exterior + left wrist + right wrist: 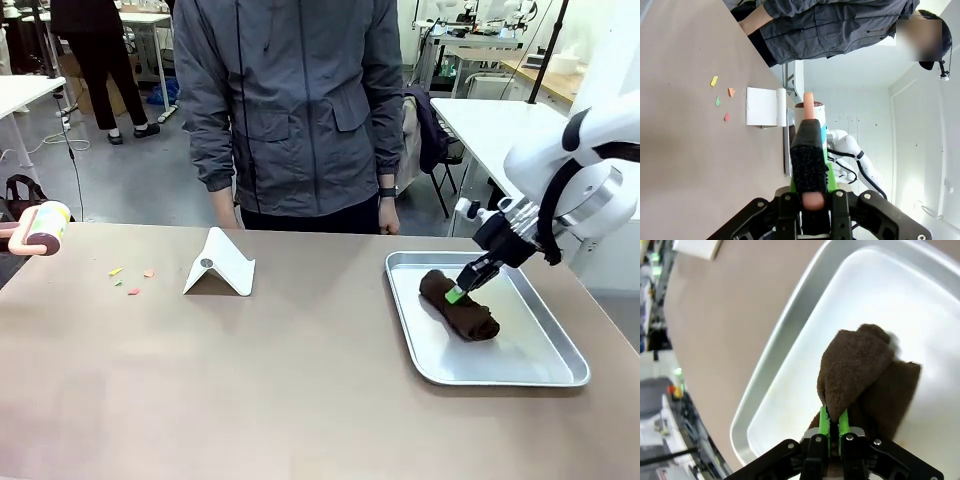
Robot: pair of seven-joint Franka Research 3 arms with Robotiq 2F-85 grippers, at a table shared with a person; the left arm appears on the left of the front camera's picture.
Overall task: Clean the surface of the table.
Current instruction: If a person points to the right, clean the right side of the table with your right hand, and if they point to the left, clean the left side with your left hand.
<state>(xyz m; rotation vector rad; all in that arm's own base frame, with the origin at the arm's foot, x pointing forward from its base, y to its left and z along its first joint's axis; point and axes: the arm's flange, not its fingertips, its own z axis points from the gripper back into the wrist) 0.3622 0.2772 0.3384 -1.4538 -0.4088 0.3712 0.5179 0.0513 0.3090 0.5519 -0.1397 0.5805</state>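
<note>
A person [290,100] in a grey jacket stands at the far side of the table [300,400], arms hanging, as two robot arms work at either end of its brown-taupe top.

On the right, a silver tray [545,372] sits on the table near the robot's side. The right gripper [457,293] reaches down into the tray. Its green-padded fingers [824,421] are drawn narrow and pinch a raised fold of a brown cloth [470,312]. The rest of the cloth lies bunched on the tray floor. The fingers stand over the tray, which lies between them and the table, and the bare tabletop [730,315] spreads beyond the tray's rim [771,371].

At the table's left edge, a lint roller [45,225] with a pink handle juts in from outside the front view. The wrist view shows the left gripper [810,145] clamped tight on that handle, with the roll [810,107] sticking out past the fingertips. The tabletop [685,165] runs along one side of the fingers. The roller does not touch it.

Between the two grippers, towards the far-left part of the table, a few coloured paper scraps [130,280] lie scattered. Just to their right is a white folded stand [220,268]. Both are well apart from the tray.
</note>
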